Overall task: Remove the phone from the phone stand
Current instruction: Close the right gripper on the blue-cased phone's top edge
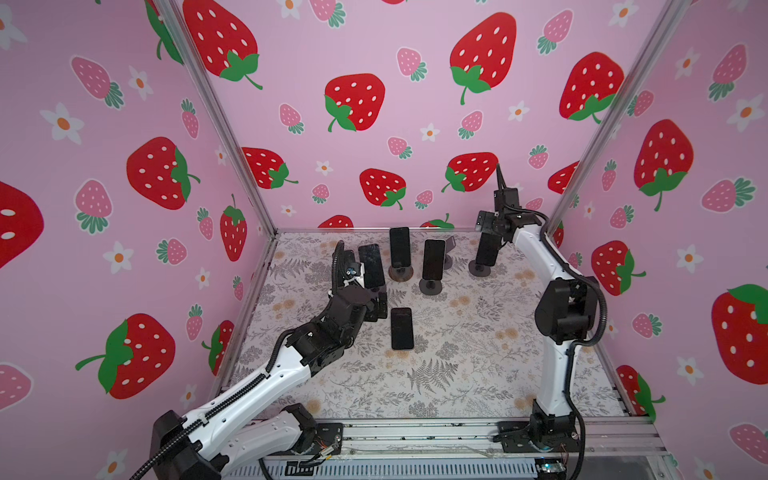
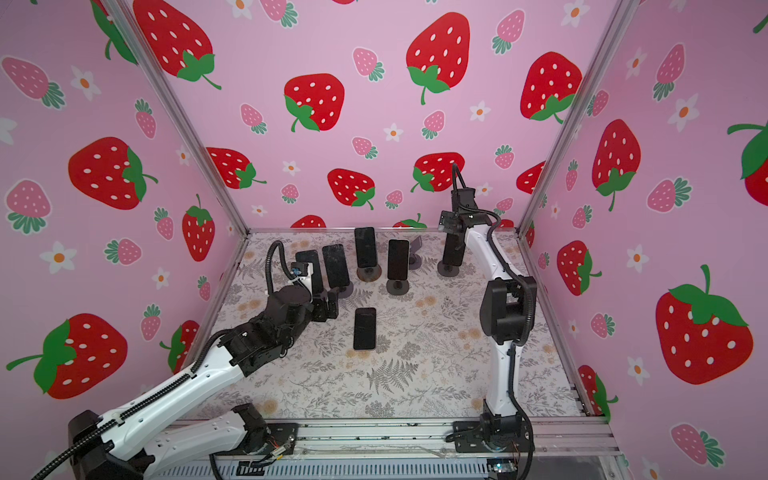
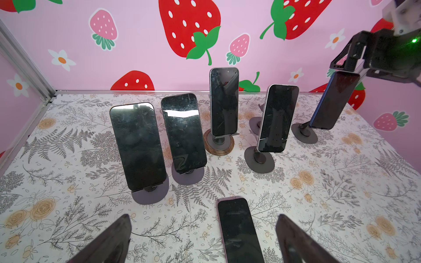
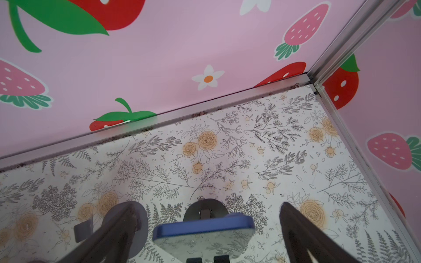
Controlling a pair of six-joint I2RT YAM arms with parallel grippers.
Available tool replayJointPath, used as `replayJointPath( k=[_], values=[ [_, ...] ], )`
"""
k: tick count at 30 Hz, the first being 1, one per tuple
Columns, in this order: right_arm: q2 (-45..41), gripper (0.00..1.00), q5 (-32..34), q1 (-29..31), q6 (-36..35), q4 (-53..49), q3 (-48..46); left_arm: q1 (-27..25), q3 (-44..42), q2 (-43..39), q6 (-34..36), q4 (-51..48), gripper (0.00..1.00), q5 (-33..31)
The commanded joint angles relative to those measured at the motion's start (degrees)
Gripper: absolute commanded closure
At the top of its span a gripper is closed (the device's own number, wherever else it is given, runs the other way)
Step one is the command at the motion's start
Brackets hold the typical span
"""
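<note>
Over the blue-cased phone (image 4: 202, 227) on its stand (image 3: 305, 136), right gripper (image 4: 206, 205) hangs released; left gripper (image 3: 203, 217) hangs released near the phone lying flat.

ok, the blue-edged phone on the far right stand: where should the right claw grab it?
I'd take the top end of the blue-edged black phone, pinching its two long edges, coming from above. It leans nearly upright on the dark round-based stand, leaving the top end free. The open right claw hangs either side of it.

Pairs white link shells (image 1: 286, 372) with black joint housings (image 1: 561, 309) on both arms. Carries ribbed black cable conduit (image 2: 269, 270) along each. Stands on black base plates (image 1: 509, 434). Ends in dark, tapered fingers (image 3: 109, 241) at the left end effector (image 3: 203, 216). Glows with a small green light (image 3: 414, 40) at the opposite wrist.
</note>
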Motion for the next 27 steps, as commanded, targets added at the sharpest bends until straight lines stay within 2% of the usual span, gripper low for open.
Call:
replayJointPath(
  k=[1,16,27],
  values=[
    [1.2,0.03,0.4,-0.4,0.7,-2.4,0.6,0.2,0.7,-0.5,-1.5,0.0,0.01,-0.2],
    [5.2,0.13,-2.4,-0.4,1.0,-2.9,1.6,0.2,-0.5,-2.0,-2.6,-0.3,0.0,-0.7],
    [2.5,0.21,-2.6,-0.4,0.5,-1.2,-2.9,0.2,-0.9,-1.4,-3.4,0.8,0.0,0.1]
  ],
)
